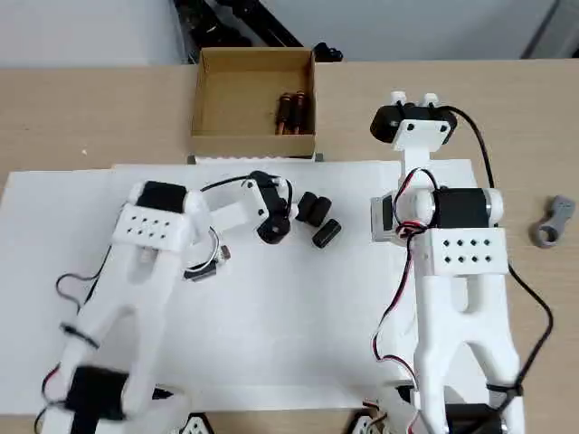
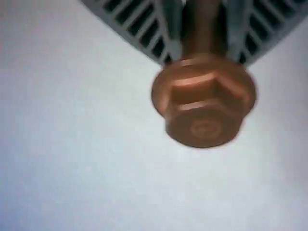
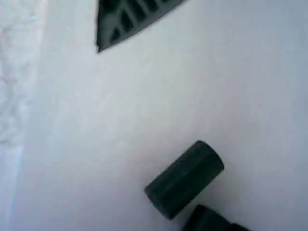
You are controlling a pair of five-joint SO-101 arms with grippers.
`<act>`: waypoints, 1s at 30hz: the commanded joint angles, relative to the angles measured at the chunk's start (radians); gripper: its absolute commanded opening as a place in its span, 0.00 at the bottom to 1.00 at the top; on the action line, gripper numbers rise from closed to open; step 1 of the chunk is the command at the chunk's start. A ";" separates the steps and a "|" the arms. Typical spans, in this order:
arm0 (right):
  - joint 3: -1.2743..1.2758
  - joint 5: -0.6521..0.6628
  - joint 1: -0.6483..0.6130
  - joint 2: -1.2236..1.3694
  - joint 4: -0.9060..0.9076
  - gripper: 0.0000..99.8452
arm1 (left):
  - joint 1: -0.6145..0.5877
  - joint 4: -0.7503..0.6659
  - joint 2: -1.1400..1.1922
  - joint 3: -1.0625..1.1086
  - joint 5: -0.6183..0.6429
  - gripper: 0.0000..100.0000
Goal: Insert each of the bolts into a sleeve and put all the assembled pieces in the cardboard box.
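Note:
My left gripper (image 2: 202, 29) is shut on a copper bolt (image 2: 204, 103), whose hex head faces the camera above the white sheet. In the high view this gripper (image 1: 282, 206) sits just left of three black sleeves (image 1: 308, 206) (image 1: 327, 233) lying on the sheet. The cardboard box (image 1: 206, 90) stands behind them, with copper bolt pieces (image 1: 294, 113) at its right side. Over the sheet, my right gripper (image 3: 202, 14) is open and holds nothing. One of its fingers (image 3: 130, 19) shows, with one sleeve (image 3: 185, 178) and part of another (image 3: 207, 221) a short way off.
A white paper sheet (image 1: 298, 316) covers the wooden table. A small grey part (image 1: 552, 221) lies on the bare wood at the right. Cables trail from both arms. The sheet's middle and front are free.

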 commanded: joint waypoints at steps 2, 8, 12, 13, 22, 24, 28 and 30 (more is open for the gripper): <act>-0.003 -0.049 0.002 -0.030 -0.010 0.14 | 0.000 0.028 -0.195 -0.031 0.199 0.01; 0.035 -0.267 -0.087 -0.030 -0.004 0.14 | -0.092 0.023 -0.402 -0.030 0.529 0.01; 0.104 -0.440 -0.214 -0.028 -0.019 0.14 | -0.186 0.029 -0.512 -0.028 0.661 0.01; 0.118 -0.482 -0.243 -0.028 -0.035 0.14 | -0.210 0.029 -0.534 -0.028 0.677 0.01; 0.170 -0.715 -0.294 0.050 -0.226 0.14 | -0.324 0.049 -0.683 0.120 0.681 0.01; 0.169 -0.733 -0.294 0.108 -0.257 0.14 | -0.334 0.072 -0.704 0.137 0.681 0.01; 0.167 -0.750 -0.294 0.232 -0.338 0.14 | -0.391 0.071 -0.721 0.139 0.683 0.01; 0.167 -0.770 -0.294 0.278 -0.380 0.14 | -0.413 0.071 -0.718 0.142 0.683 0.01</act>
